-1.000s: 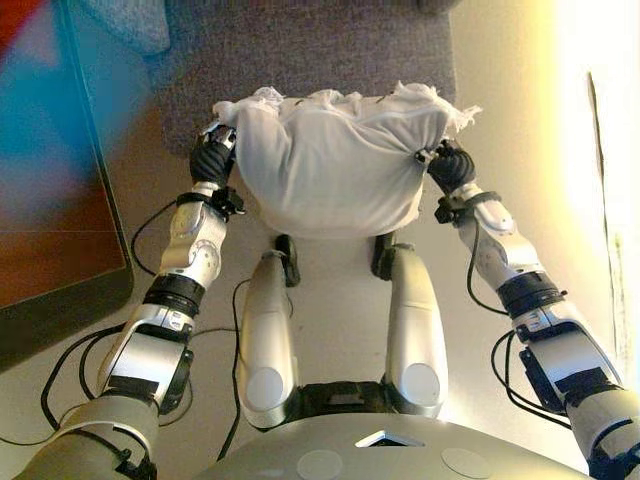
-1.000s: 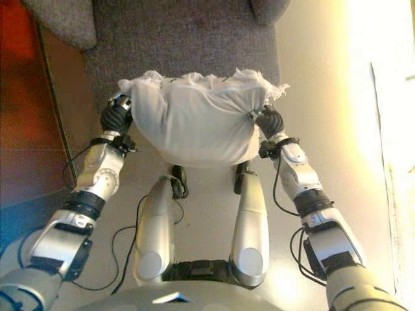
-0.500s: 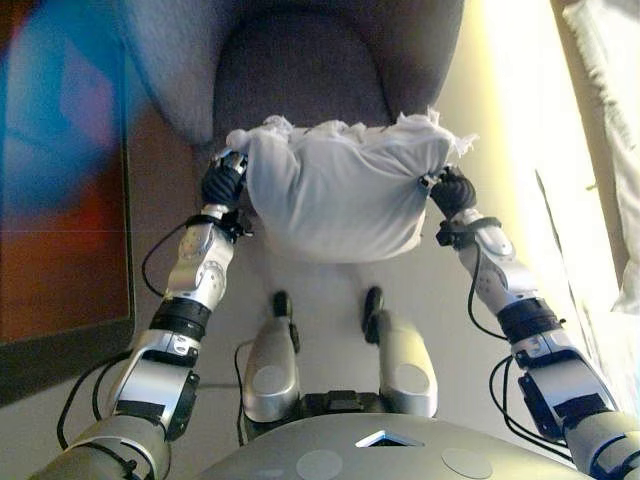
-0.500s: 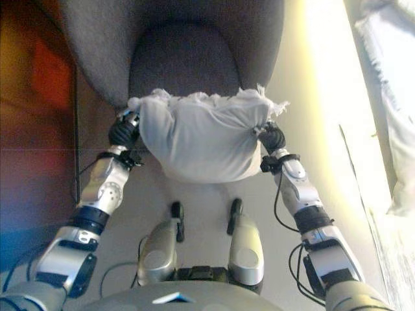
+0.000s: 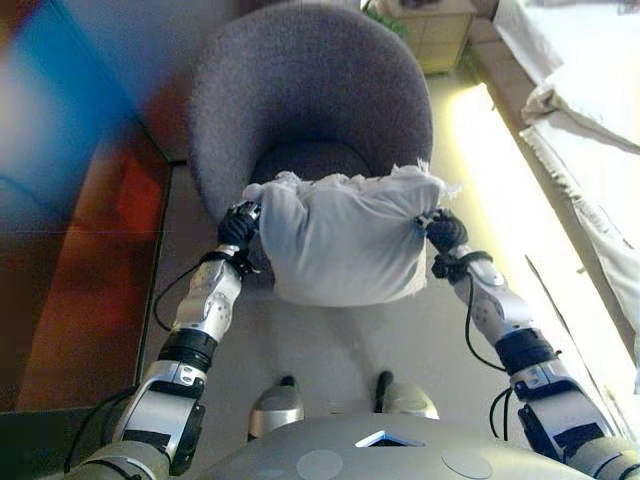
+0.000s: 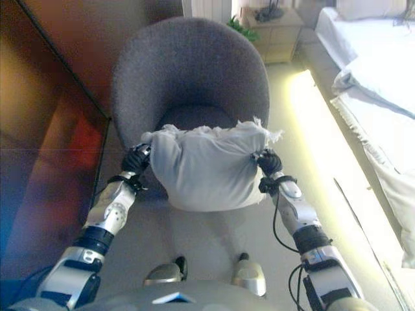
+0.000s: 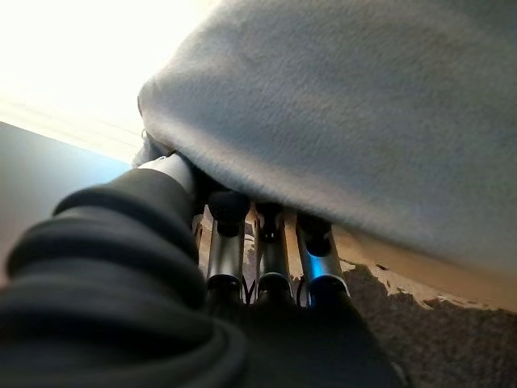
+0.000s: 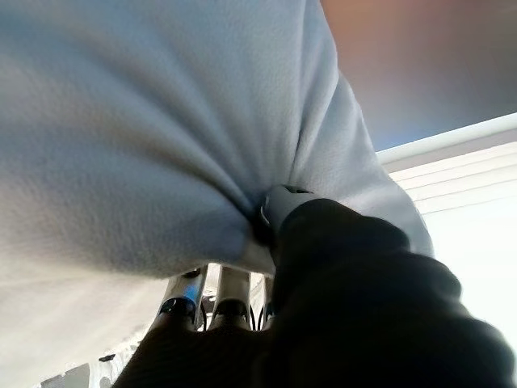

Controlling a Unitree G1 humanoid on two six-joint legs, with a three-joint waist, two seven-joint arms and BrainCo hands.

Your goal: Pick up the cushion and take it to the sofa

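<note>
A white cushion [image 5: 345, 238] with frayed edges hangs in the air between my two hands, in front of a grey round-backed armchair [image 5: 300, 95]. My left hand [image 5: 238, 228] grips the cushion's left corner and my right hand [image 5: 443, 233] grips its right corner. In the left wrist view my fingers [image 7: 229, 234] curl under the cushion [image 7: 363, 113]. In the right wrist view the thumb [image 8: 279, 206] presses into the bunched fabric of the cushion [image 8: 145, 129]. The cushion hides the front of the armchair's seat [image 6: 191, 116].
A dark reddish-brown panel [image 6: 52, 129] runs along the left. White bedding [image 6: 376, 71] lies at the right. A small wooden cabinet with a plant [image 6: 272, 32] stands behind the armchair. Pale floor [image 6: 207, 233] lies below the cushion.
The camera has tilted up, so the whole armchair, the cabinet and the bedding now show. The cushion stays held between both hands, now higher up.
</note>
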